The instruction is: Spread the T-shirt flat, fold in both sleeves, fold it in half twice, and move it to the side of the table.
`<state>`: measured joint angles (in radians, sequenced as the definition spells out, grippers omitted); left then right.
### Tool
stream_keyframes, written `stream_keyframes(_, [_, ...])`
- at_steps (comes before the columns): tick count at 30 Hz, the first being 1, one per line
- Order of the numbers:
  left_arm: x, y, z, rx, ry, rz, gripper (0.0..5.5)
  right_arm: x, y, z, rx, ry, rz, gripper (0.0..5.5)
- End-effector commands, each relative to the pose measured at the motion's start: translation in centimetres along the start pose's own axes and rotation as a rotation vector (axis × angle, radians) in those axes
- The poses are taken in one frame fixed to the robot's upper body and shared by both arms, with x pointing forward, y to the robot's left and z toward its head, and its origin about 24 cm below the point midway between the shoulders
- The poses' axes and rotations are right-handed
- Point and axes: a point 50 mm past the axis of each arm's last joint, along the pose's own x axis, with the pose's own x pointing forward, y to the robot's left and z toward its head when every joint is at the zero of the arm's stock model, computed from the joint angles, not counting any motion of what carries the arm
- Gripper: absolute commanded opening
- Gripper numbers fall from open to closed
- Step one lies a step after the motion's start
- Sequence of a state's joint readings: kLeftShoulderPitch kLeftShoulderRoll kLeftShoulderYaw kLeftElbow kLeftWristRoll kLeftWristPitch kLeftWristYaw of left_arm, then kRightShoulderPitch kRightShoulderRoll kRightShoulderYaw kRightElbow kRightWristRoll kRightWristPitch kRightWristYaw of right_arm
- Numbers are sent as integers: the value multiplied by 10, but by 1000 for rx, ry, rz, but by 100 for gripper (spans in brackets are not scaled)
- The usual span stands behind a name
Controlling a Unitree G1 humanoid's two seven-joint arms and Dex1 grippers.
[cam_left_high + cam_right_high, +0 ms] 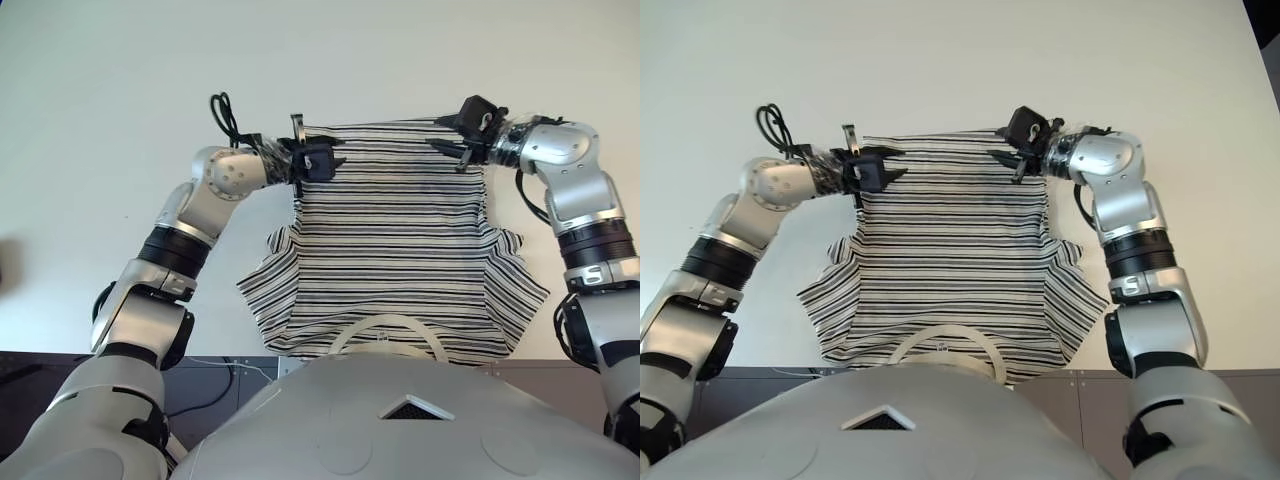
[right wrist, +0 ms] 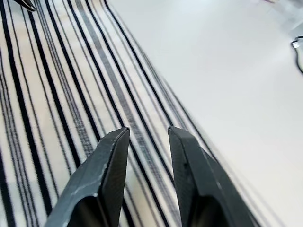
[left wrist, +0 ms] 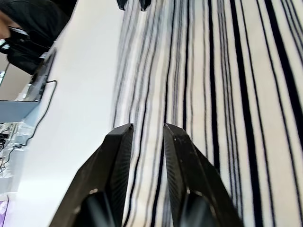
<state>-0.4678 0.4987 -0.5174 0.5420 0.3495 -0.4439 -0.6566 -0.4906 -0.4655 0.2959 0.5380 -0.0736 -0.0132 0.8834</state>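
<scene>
A black-and-white striped T-shirt [image 1: 400, 250] lies spread on the white table [image 1: 100, 100], its sleeves out to both sides near me and its hem at the far end. My left gripper [image 1: 322, 160] sits at the far left corner of the hem. In the left wrist view it [image 3: 147, 126] hovers open just over the striped cloth with nothing between its fingers. My right gripper [image 1: 455, 147] is at the far right corner, and in the right wrist view it [image 2: 148, 129] is open above the shirt's edge.
Bare white tabletop surrounds the shirt on the left, right and far sides. The table's near edge [image 1: 60, 352] runs just below the shirt, with cables [image 1: 215, 365] hanging beneath it. A dark object [image 1: 3, 265] shows at the left border.
</scene>
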Motion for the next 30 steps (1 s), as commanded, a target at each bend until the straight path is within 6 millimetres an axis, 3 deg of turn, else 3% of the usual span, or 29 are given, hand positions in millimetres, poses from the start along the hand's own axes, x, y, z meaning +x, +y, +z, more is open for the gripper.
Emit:
stream_keyframes(1, [3, -13, -7, 37, -2, -104, 115, 5, 11, -11, 67, 22, 112, 148])
stream_keyframes(6, [-13, -36, 6, 39, -134, -222, 115, -8, 31, -17, 47, 20, 245, 148])
stream_keyframes(13, [-35, -35, 12, 80, -160, -189, 115, -45, 51, -34, -57, 120, 302, 148])
stream_keyframes(20, [-51, 7, 42, -102, -321, 52, 115, -49, 70, -47, -78, 180, 345, 148])
stream_keyframes(22, [-60, 20, 38, -141, -299, 86, 115, -48, 72, -49, -85, 191, 336, 148])
stream_keyframes(25, [-69, 27, 15, -158, -170, 102, 115, -47, 75, -52, -91, 197, 329, 148])
stream_keyframes(27, [-68, 19, -3, -203, -71, 51, 115, -46, 76, -53, -95, 200, 331, 148])
stream_keyframes(30, [-62, 6, -13, -247, -20, -8, 115, -45, 76, -52, -104, 199, 335, 148])
